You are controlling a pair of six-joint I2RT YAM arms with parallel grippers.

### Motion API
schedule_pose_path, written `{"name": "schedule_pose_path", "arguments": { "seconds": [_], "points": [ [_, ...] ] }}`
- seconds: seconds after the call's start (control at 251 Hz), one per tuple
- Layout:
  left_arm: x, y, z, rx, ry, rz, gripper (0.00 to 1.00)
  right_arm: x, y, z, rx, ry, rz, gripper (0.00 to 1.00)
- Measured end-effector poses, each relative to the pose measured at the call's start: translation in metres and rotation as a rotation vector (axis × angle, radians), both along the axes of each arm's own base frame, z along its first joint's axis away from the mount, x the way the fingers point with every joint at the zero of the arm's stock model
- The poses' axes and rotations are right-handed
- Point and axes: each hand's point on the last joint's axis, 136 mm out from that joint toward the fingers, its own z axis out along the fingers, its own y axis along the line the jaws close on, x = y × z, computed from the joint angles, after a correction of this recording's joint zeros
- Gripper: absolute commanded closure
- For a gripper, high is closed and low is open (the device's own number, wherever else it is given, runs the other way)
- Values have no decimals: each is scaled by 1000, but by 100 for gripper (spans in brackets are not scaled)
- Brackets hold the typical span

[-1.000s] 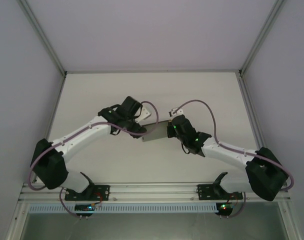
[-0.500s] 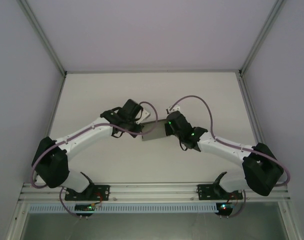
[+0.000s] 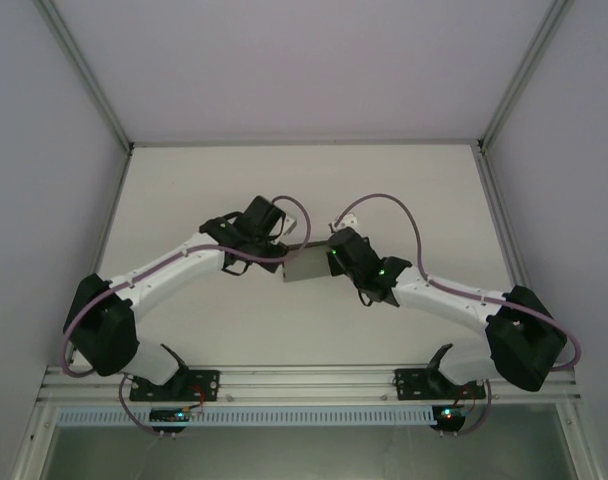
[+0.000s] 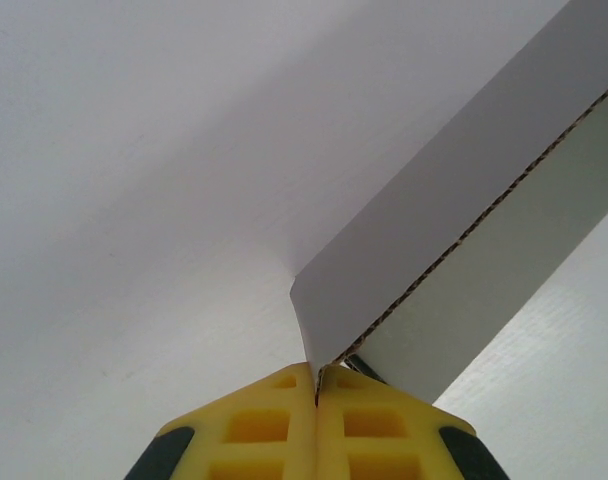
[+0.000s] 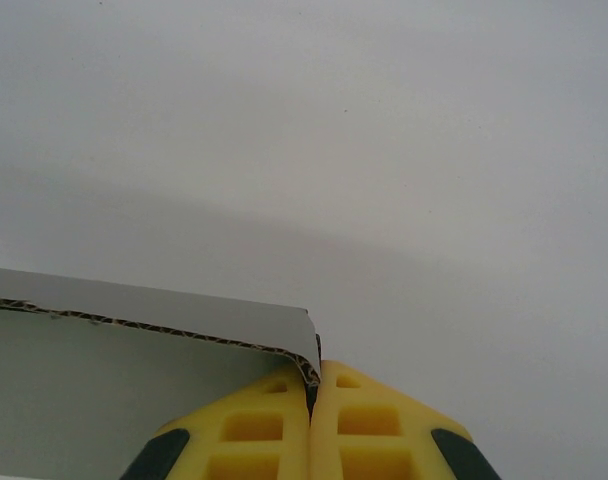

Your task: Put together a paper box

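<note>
The paper box [image 3: 306,264] is a grey corrugated cardboard piece held between the two arms at mid-table. My left gripper [image 3: 283,250] pinches its left end: in the left wrist view the yellow fingertips [image 4: 284,400] are shut on a folded corner of the paper box [image 4: 424,250], which runs up to the right. My right gripper [image 3: 330,258] pinches the right end: the right wrist view has its yellow fingertips [image 5: 274,405] shut on the curled corner of the paper box [image 5: 164,325], whose panel stretches away to the left.
The white tabletop [image 3: 304,190] lies open behind the arms. Metal frame posts [image 3: 84,75] and side walls bound it left and right, and a rail [image 3: 304,378] with the arm bases runs along the near edge.
My left gripper has shut on the left end of the paper box. The right gripper, still shut on the box, has barely moved.
</note>
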Motion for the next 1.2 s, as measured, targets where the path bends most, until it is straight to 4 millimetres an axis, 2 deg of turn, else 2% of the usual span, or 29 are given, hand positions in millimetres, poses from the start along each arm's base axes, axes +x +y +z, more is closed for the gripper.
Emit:
{"name": "schedule_pose_path", "arguments": {
  "seconds": [0.204, 0.451, 0.798, 1.022, 1.197],
  "points": [
    [5, -4, 15, -137, 158, 111, 100, -3, 2, 0, -32, -17, 6, 100],
    [5, -5, 10, -234, 323, 220, 100, -5, 3, -2, -75, -42, -7, 100],
    [5, -8, 13, -402, 522, 285, 100, -3, 3, -4, -102, -66, -28, 100],
    [4, -7, 5, -362, 516, 289, 100, -3, 3, -3, -115, -79, -31, 100],
    [-6, -11, -13, -266, 481, 276, 100, -4, 2, -5, -130, -79, -34, 100]
  ]
}}
